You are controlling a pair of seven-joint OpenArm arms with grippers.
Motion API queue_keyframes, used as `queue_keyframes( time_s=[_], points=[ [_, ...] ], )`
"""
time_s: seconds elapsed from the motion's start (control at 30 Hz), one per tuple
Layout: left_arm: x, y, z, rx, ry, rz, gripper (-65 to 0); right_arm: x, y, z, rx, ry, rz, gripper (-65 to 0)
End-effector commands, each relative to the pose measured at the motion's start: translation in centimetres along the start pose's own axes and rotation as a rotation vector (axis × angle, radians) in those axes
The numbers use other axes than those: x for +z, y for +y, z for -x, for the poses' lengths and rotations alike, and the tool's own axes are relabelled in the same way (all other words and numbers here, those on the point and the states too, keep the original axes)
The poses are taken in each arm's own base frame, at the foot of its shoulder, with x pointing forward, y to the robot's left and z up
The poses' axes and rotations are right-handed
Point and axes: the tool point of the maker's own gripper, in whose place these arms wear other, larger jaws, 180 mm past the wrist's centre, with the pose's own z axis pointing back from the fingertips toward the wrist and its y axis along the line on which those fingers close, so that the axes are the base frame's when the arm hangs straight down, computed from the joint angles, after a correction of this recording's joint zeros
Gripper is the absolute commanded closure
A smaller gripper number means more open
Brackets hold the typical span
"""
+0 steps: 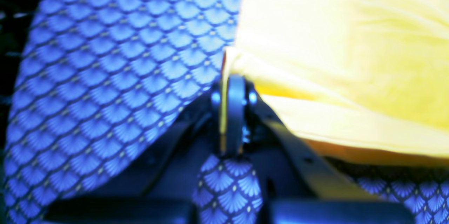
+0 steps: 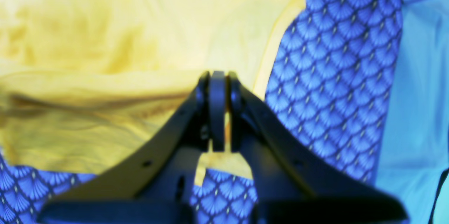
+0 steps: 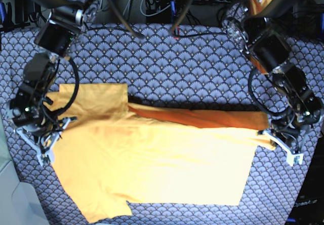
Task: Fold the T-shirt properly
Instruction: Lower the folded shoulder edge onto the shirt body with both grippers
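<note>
Orange-yellow T-shirt (image 3: 152, 159), no print or label visible, is pinched in both my left gripper (image 1: 231, 87) and right gripper (image 2: 217, 87), clamped tight on its edges over the scallop-patterned cloth (image 3: 177, 68).

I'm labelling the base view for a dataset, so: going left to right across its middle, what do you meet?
Right gripper, shut on the T-shirt's edge → T-shirt spread across the middle → left gripper, shut on the shirt's opposite edge → bare scallop-patterned cloth at the right border.
</note>
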Motion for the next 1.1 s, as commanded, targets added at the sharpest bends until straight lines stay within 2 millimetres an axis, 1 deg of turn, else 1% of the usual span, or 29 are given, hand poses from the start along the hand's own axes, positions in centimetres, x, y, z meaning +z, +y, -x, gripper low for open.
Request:
queue_keyframes(
  time_s=[0.0, 0.13, 0.23, 0.27, 0.33, 0.4, 0.5, 0.6, 0.7, 0.73, 0.77, 0.83, 0.93, 0.97, 1.07],
  points=[
    [0.4, 0.3, -2.8, -0.002, -0.074, -0.002, 0.0, 0.7, -1.2, -2.2, 0.007, -0.066, 0.027, 0.0],
    [0.1, 0.0, -3.6, 0.004, -0.115, 0.004, 0.0, 1.0, -1.9, -3.7, 0.006, -0.095, 0.040, 0.0],
    [-0.3, -1.5, -4.0, -0.047, -0.115, 0.030, 0.0, 1.3, -2.9, -4.2, 0.015, -0.105, 0.061, 0.0],
    [-0.4, -2.1, -4.1, -0.066, -0.113, 0.040, 0.0, 1.0, -2.8, -4.2, 0.013, -0.104, 0.052, 0.0],
    [-0.7, -2.9, -4.0, -0.081, -0.106, 0.057, 0.0, 0.3, -2.8, -4.8, 0.005, -0.117, 0.035, 0.0],
    [-1.1, -3.1, -3.7, -0.079, -0.091, 0.068, 0.0, -0.4, -3.4, -4.6, 0.003, -0.102, 0.028, 0.0],
    [-1.4, -3.1, -3.4, -0.075, -0.080, 0.074, 0.0, -1.3, -3.4, -4.8, -0.007, -0.103, 0.005, 0.0],
    [-1.5, -3.2, -3.7, -0.072, -0.101, 0.078, 0.0, -1.3, -3.4, -5.1, -0.008, -0.110, 0.005, 0.0],
    [-1.6, -3.3, -3.4, -0.071, -0.098, 0.079, 0.0, -1.2, -3.4, -4.8, -0.007, -0.099, 0.007, 0.0],
    [-1.6, -3.3, -3.3, -0.071, -0.097, 0.079, 0.0, -1.3, -3.3, -4.3, -0.007, -0.083, 0.004, 0.0],
    [-1.6, -3.3, -2.7, -0.069, -0.088, 0.080, 0.0, -1.5, -3.0, -3.5, -0.006, -0.058, -0.001, 0.0],
    [-1.7, -3.3, -2.0, -0.070, -0.077, 0.080, 0.0, -1.7, -2.8, -2.8, -0.005, -0.037, -0.006, 0.0],
    [-1.7, -3.2, -1.9, -0.067, -0.074, 0.079, 0.0, -2.0, -1.8, -2.8, 0.015, -0.030, -0.025, 0.0],
    [-1.7, -3.2, -1.9, -0.067, -0.074, 0.079, 0.0, -2.1, -1.2, -2.9, 0.018, -0.031, -0.037, -0.3],
    [-1.7, -3.3, -1.9, -0.070, -0.074, 0.081, 0.0, -2.4, 0.0, -2.5, 0.014, -0.026, -0.059, -3.5]
  ],
)
